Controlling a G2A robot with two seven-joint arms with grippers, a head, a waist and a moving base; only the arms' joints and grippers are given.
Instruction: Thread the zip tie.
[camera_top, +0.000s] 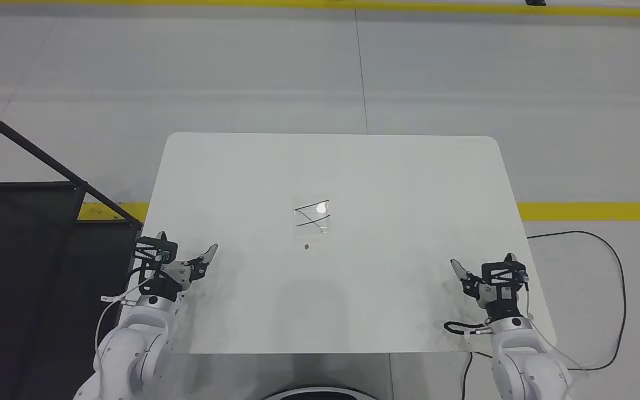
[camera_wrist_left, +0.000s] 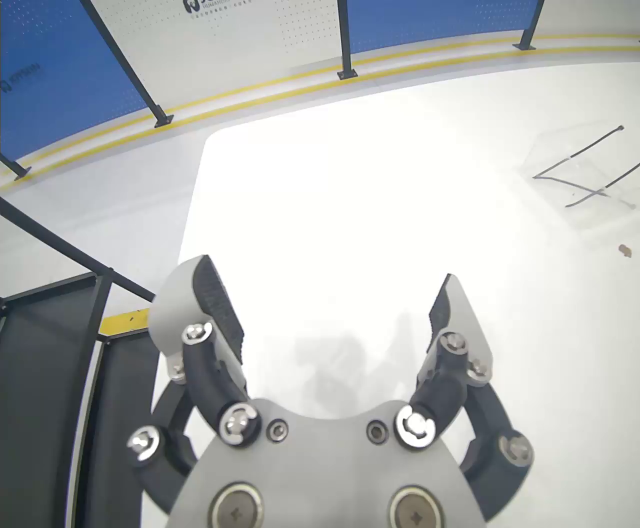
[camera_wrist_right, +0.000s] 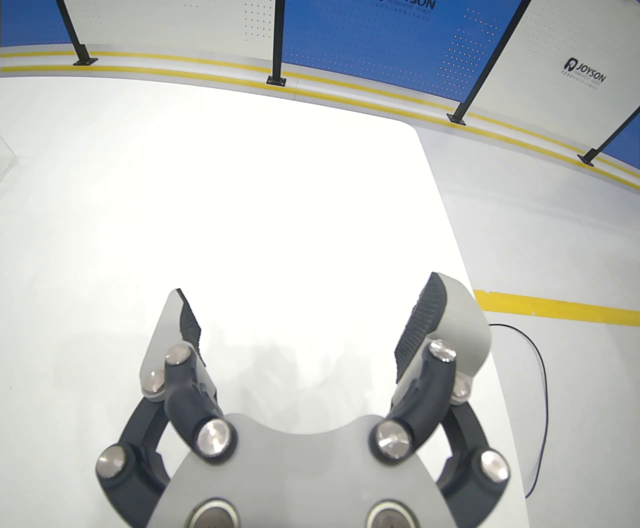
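I note a smooth, faintly glossy white table top (camera_top: 420, 180); thin black plastic zip ties (camera_top: 313, 213); left gripper (camera_wrist_left: 327, 282) matt grey metal, ribbed black rubber pads (camera_wrist_left: 217, 305).

Strong, even light falls from above, and the whole room is bright. The white bench (camera_top: 400, 170) gives back so much of this light that in both wrist views its top is almost one flat white glare. The thin black zip ties (camera_wrist_left: 597, 191) stand out dark upon it. In the wrist views the yellow-edged floor strip (camera_wrist_right: 375, 95) bends into an arc and the black posts (camera_wrist_right: 277, 40) lean, because the wide lens stretches the edges. In the top view the lines run straight.
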